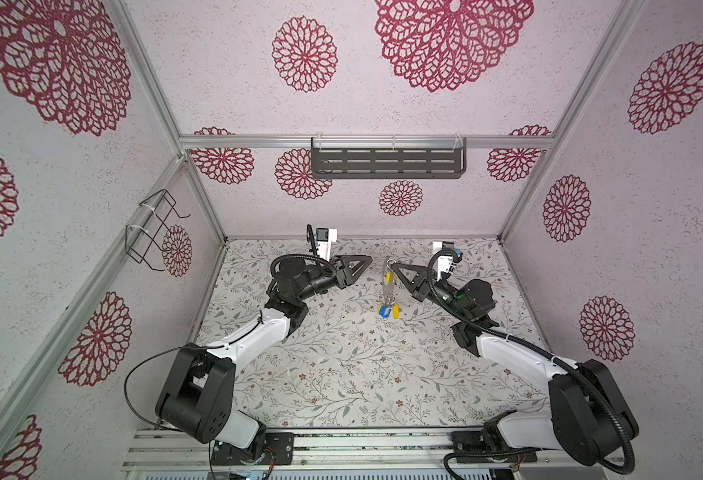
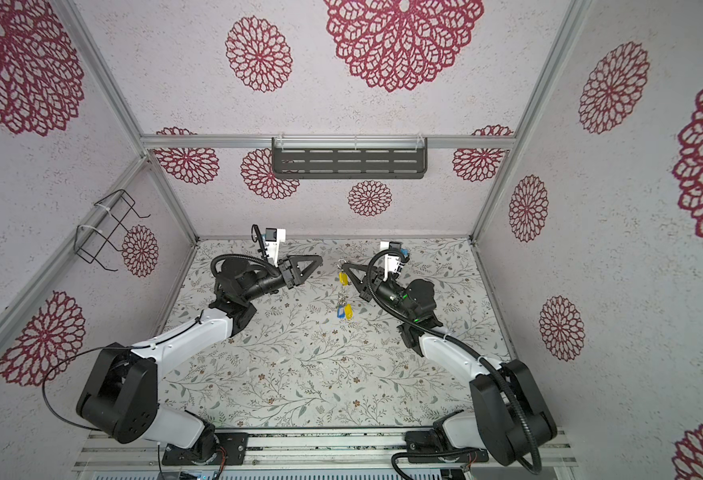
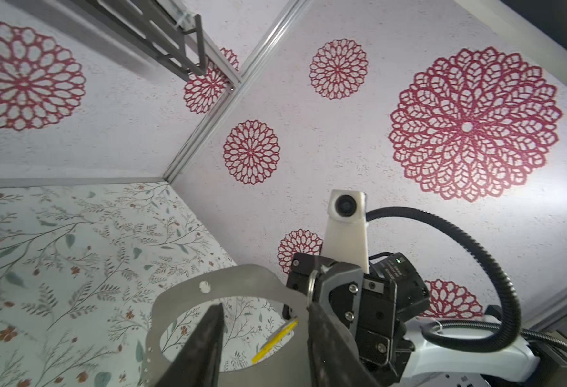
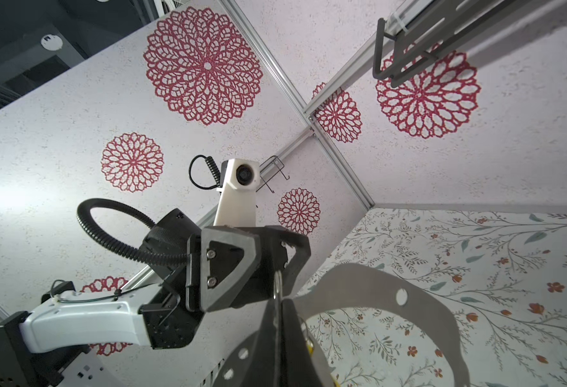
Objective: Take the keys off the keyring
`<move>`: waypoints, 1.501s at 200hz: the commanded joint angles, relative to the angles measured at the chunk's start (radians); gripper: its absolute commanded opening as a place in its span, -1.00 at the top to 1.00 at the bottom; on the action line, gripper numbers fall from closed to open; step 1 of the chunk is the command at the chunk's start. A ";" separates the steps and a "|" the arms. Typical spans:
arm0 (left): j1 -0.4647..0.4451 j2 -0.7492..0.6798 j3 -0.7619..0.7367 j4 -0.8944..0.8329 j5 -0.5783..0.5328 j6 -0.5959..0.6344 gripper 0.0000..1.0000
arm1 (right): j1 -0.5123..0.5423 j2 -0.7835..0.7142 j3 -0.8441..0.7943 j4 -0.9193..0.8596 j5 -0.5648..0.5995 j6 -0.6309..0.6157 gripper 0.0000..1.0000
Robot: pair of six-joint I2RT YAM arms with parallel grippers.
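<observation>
The right claw (image 1: 393,265), just right of the middle in both top views, is clenched on the upper end of the keyring (image 1: 388,289), and a small silver ring (image 1: 390,262) stands out at the grip. The grey plate hangs down from the claw edge-on to the camera, over the far middle of the flowered tabletop (image 1: 341,374).

One yellow tag (image 1: 388,276) hangs close under the grip. The other keys (image 1: 389,311), blue and yellow, bunch at the plate's lower end. Whether that bunch touches the tabletop I cannot tell.

The left claw (image 1: 368,259) hangs left of the middle, near the keyring but apart from it, and points toward the right claw. In the left wrist view its two fingers (image 3: 208,338) stand apart and grip nothing. The plate's curved band (image 3: 241,281) and the edge of a yellow tag (image 3: 275,340) lie beyond them at the bottom of the frame.

In the right wrist view the shut fingers (image 4: 277,335) sit at bottom centre, and the plate (image 4: 376,284) arches off to the lower right.
</observation>
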 commanded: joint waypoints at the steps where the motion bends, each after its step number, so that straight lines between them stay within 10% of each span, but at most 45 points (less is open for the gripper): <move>1: -0.021 0.016 0.011 0.127 0.031 -0.030 0.32 | 0.000 0.004 0.019 0.193 0.010 0.093 1.00; 191: -0.077 0.103 0.135 0.019 0.085 0.015 0.78 | 0.021 0.002 0.048 0.076 -0.038 0.027 1.00; 300: -0.056 0.026 0.230 -0.368 0.145 0.242 1.00 | 0.019 -0.072 0.093 -0.246 -0.047 -0.169 1.00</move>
